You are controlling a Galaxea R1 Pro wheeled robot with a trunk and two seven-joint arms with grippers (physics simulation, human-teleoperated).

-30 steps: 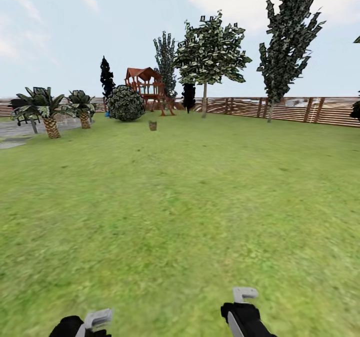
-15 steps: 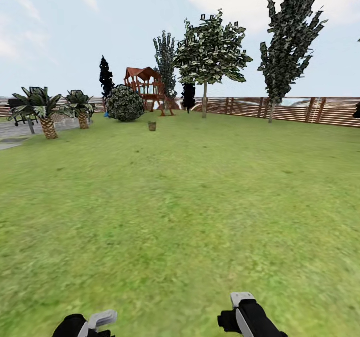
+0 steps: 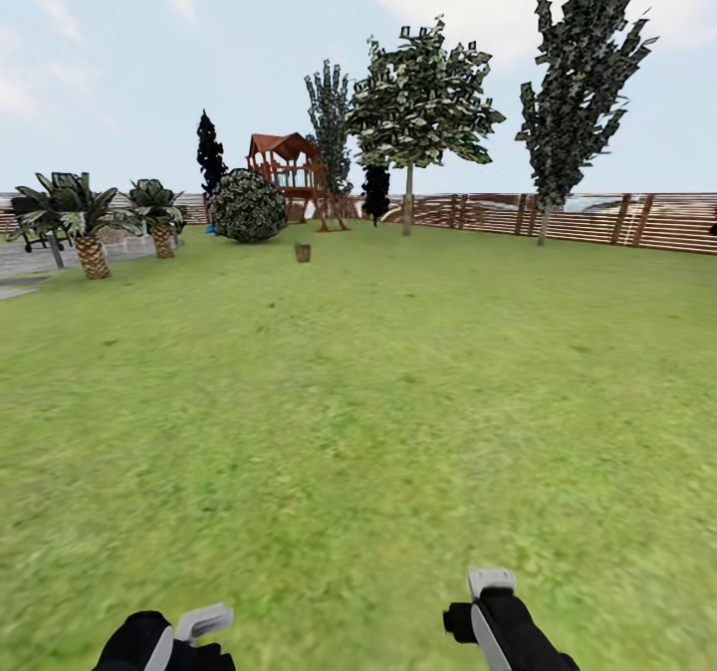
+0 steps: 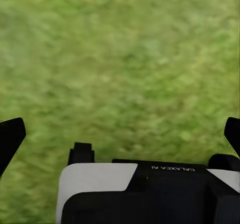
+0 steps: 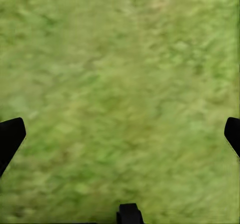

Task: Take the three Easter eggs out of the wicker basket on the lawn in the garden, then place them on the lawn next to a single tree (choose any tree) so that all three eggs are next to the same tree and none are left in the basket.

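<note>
Black fingertips of the left gripper [image 4: 120,134] stand wide apart over bare grass, nothing between them; the right gripper [image 5: 120,134] is spread the same way, also empty. From the head view, both grippers hang low over the lawn [image 3: 378,402]. Far ahead, the basket [image 3: 303,252] sits small on the grass, well apart from them. Behind it are a round bush [image 3: 247,207], a playhouse [image 3: 294,175], a tree [image 3: 408,113] and the fence [image 3: 597,219].

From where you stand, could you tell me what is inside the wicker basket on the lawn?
The wicker basket stands far off on the lawn, in front of the round bush. Its outer wall shows; its inside is hidden at this distance, so I cannot tell whether eggs lie in it.
</note>
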